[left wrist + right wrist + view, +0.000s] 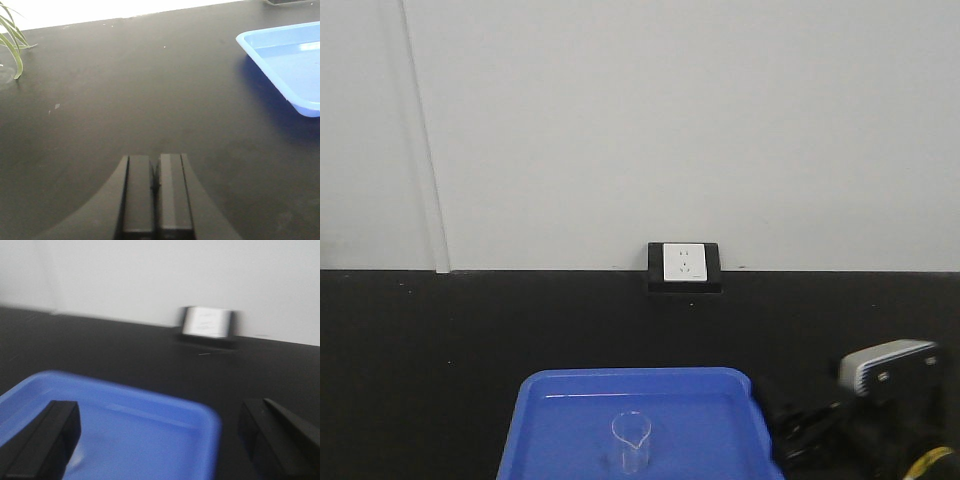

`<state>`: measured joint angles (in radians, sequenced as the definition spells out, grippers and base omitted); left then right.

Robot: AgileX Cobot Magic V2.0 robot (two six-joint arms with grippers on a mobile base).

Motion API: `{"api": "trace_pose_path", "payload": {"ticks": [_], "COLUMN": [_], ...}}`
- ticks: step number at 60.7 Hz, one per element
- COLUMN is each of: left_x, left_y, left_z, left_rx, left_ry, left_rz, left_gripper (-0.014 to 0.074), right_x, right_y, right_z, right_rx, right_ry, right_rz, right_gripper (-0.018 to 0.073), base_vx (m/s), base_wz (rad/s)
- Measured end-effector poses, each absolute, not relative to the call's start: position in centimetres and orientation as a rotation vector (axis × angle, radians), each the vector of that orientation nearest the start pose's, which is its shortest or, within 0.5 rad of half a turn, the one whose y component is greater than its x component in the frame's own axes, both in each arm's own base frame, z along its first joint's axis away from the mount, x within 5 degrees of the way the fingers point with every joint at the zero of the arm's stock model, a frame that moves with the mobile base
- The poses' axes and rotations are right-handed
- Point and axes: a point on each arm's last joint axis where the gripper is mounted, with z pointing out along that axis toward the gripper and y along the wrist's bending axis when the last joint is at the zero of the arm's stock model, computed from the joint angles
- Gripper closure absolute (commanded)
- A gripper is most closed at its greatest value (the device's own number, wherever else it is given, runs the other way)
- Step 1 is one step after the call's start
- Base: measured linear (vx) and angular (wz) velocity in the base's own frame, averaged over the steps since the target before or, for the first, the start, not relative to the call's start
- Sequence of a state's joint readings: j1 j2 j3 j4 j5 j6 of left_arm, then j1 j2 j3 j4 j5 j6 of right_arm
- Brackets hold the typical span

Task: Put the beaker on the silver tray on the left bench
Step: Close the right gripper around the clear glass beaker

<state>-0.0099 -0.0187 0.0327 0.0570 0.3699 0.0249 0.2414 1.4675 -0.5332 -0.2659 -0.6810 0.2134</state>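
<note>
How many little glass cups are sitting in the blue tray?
1. The beaker stands upright in the blue tray, near the middle of the part in view. The front view cuts off the tray's near end, so another may be hidden.

Small colourless clear glass beaker (631, 440); rectangular plain bright-blue plastic tray (560, 420); flat matt black countertop (440, 340), faintly flecked with pale specks; plain off-white painted wall (670, 120); white socket plate (684, 262) in a black surround; narrow green plant leaves (14, 56).

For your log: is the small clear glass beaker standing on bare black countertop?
No, the clear glass beaker stands inside the blue plastic tray.
</note>
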Motion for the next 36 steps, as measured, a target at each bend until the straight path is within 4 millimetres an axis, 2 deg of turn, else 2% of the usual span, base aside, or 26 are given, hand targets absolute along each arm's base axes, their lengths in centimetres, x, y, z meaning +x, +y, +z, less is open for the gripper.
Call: {"api": "trace_pose_path", "payload": {"ticks": [8,11,18,25,36], "left_x": [5.2,5.2,5.2,5.2,5.2], "left_y": [0.1,0.1,0.1,0.1,0.1], "left_z": [17.0,17.0,17.0,17.0,17.0], "left_rx": [0.068,0.068,0.068,0.068,0.068], "left_ry": [1.866,1.866,1.866,1.866,1.866], "left_rz": [0.066,0.066,0.066,0.066,0.066], "left_gripper": [0.0595,0.0595,0.0595,0.0595,0.0595], "right_x": [27.7,28.2,29.3,30.5,32.7], "right_y": [11.9,12.8,14.5,16.3,18.6], "right_z": [17.2,15.2,12.2,10.6,9.7], "right_rx": [-0.521,-0.551,-0.589,-0.623,-0.649], "right_ry": [1.741,1.773,1.811,1.812,1.801], "right_rz": [0.453,0.485,0.528,0.554,0.577], "right_gripper": [-0.0076,-0.0076,-0.0076,-0.0072,-0.0066], "base_vx": [0.0,0.0,0.0,0.0,0.0], "base_wz": [0.0,0.0,0.0,0.0,0.0]}}
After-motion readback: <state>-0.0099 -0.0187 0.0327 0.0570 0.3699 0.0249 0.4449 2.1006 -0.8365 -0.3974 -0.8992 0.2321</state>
